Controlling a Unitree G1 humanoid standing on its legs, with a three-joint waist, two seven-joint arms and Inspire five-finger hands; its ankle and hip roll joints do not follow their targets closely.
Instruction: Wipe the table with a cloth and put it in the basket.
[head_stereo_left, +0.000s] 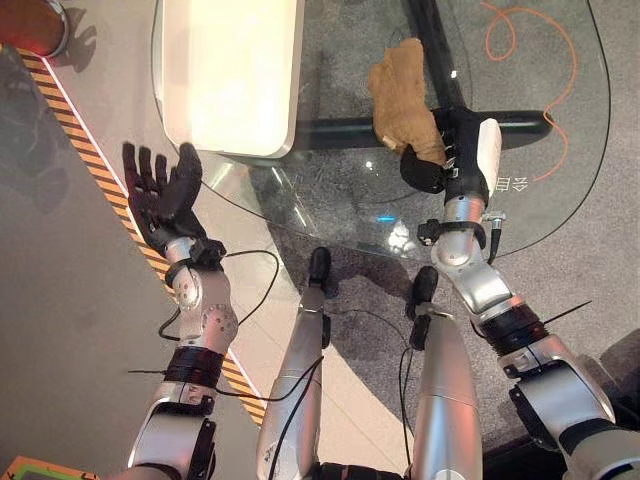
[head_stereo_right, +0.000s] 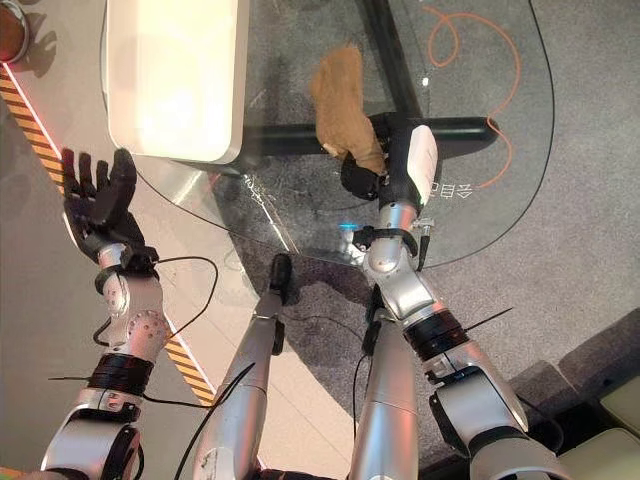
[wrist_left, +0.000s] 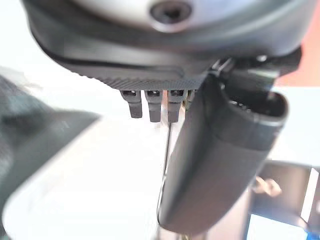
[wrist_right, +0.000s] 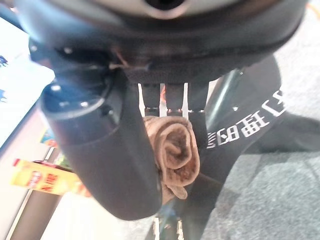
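**A:** where's the cloth (head_stereo_left: 404, 95) right now?

**B:** held up above the glass table (head_stereo_left: 560, 215). The right hand (head_stereo_left: 455, 160) has its fingers curled round the near end of it; the wrist view shows the brown fabric bunched up between thumb and fingers. The rest of the cloth sticks out ahead of the hand above the glass.

**A:** and the left hand (head_stereo_left: 160, 195)?

**B:** off the table's left side, over the floor, palm up, fingers straight and spread, holding nothing. A white box (head_stereo_left: 232, 70) sits on the table's left part.
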